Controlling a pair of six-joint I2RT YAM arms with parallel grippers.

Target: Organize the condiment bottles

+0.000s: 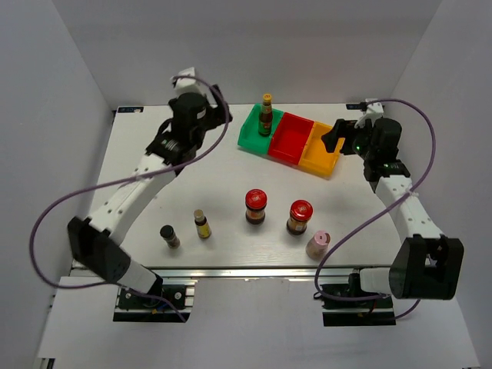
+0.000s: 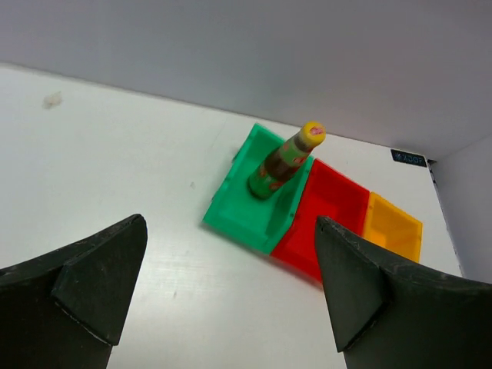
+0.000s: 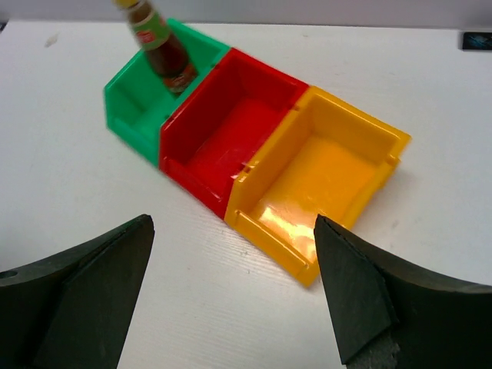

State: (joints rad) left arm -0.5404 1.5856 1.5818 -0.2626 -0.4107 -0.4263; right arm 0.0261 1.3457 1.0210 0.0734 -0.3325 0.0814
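One slim yellow-capped bottle (image 1: 266, 115) stands in the green bin (image 1: 250, 135); it also shows in the left wrist view (image 2: 286, 160) and the right wrist view (image 3: 161, 46). On the table's near half stand the black-capped shaker (image 1: 169, 236), the second yellow-capped bottle (image 1: 202, 224), two red-lidded jars (image 1: 256, 206) (image 1: 300, 216) and the pink-capped bottle (image 1: 317, 244). My left gripper (image 1: 221, 115) is open and empty, just left of the green bin (image 2: 246, 209). My right gripper (image 1: 334, 137) is open and empty, over the yellow bin's right end.
The green bin, red bin (image 1: 290, 138) and yellow bin (image 1: 321, 155) sit side by side at the back middle. The red bin (image 3: 231, 131) and yellow bin (image 3: 323, 177) hold nothing. White walls close the table's back and sides.
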